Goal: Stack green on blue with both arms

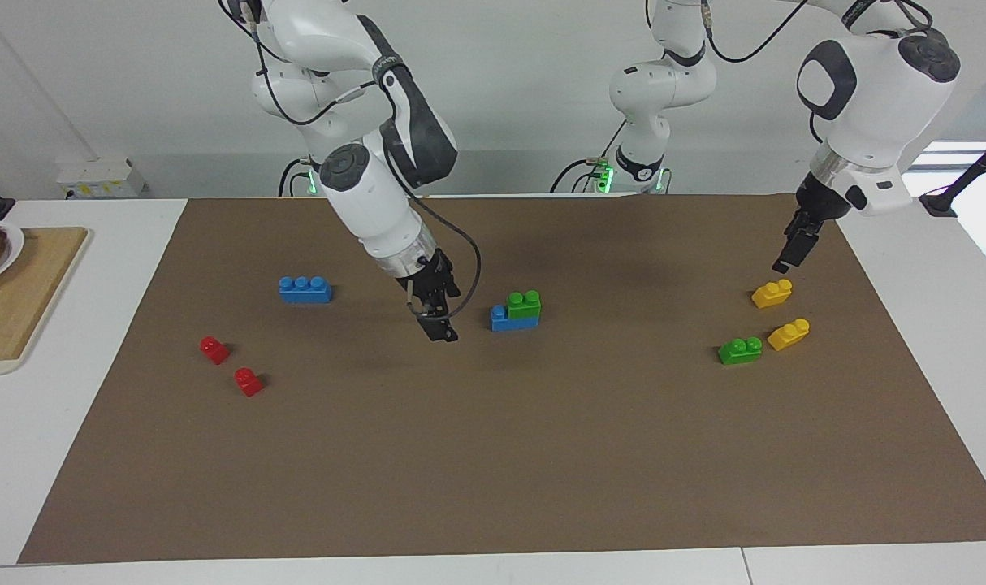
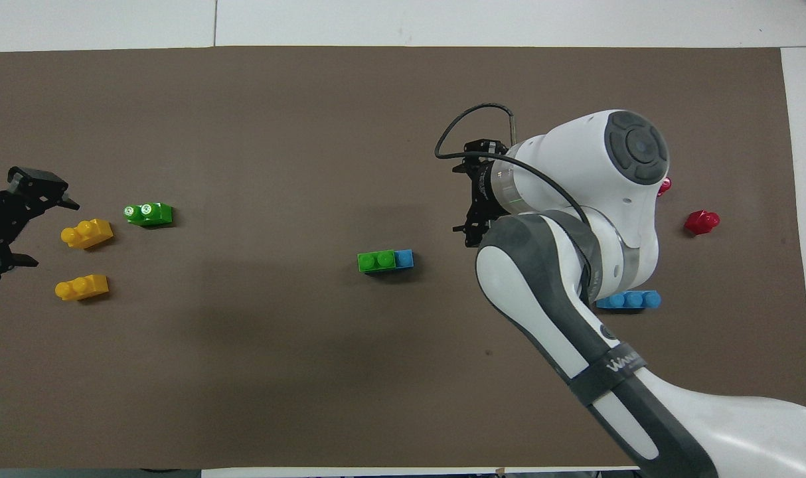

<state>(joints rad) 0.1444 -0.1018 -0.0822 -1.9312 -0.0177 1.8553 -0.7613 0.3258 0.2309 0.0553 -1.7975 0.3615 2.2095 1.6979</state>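
A green brick sits on a blue brick at the middle of the mat, covering two of its studs; the pair also shows in the overhead view, green on blue. My right gripper is open and empty, well above the mat beside this stack, toward the right arm's end, not touching it. A second blue brick lies toward the right arm's end. A second green brick lies toward the left arm's end. My left gripper hangs open and empty over a yellow brick.
Two yellow bricks lie by the second green brick. Two red bricks lie toward the right arm's end. A wooden board with a plate stands off the brown mat.
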